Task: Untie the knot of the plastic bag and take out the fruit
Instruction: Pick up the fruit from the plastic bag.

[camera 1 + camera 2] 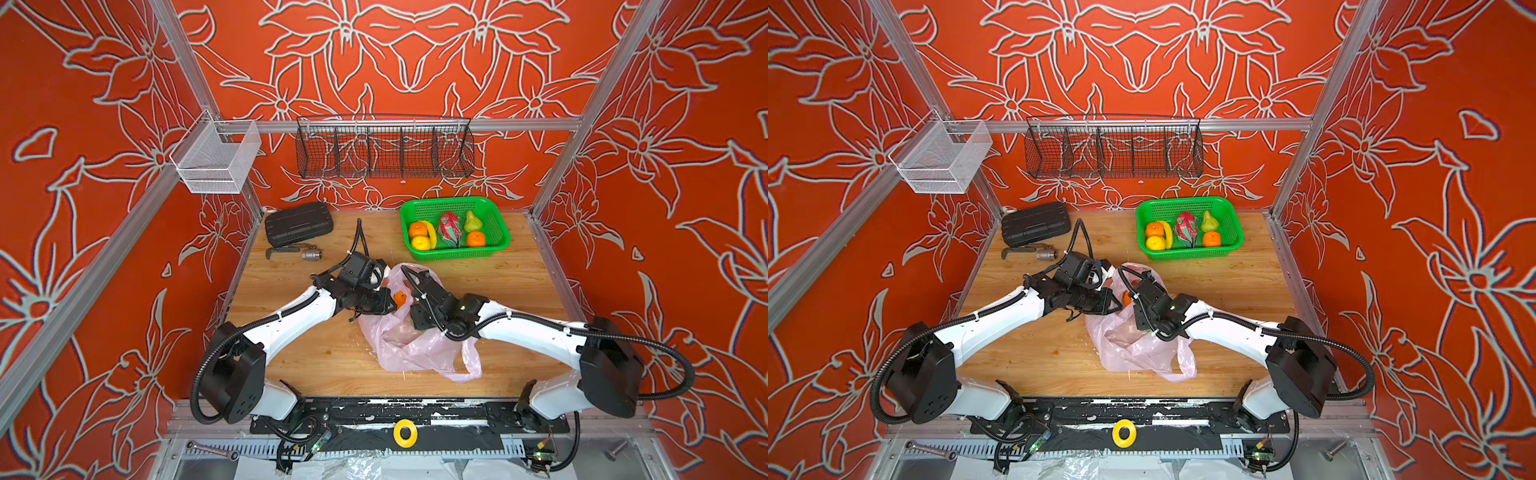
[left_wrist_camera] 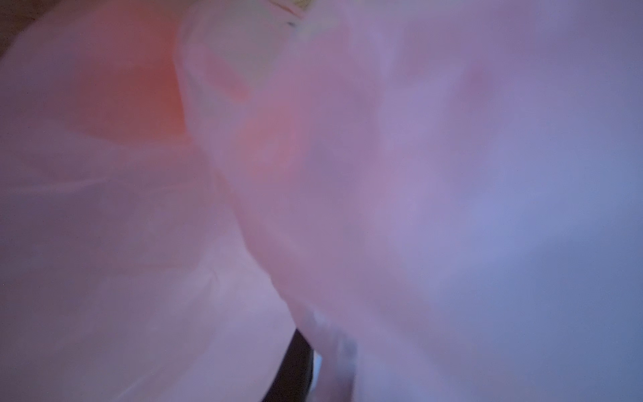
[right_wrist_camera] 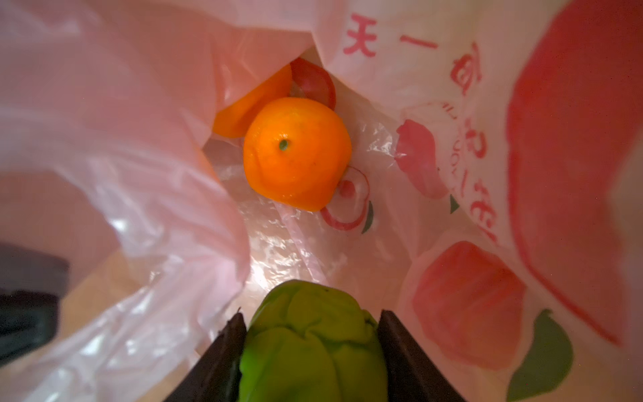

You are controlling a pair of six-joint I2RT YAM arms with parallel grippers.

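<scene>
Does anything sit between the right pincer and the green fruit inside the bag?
No. The right pincer flanks the bumpy green fruit inside the plastic bag, a finger against each side, no film between them. An orange lies farther in, apart.

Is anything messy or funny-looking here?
Yes. The thin pink plastic bag lies crumpled on the wooden table, and its film smothers the left wrist view, which shows only pink blur. A silver metal spanner lies loose on the grey metal ledge in front, off the table.
</scene>
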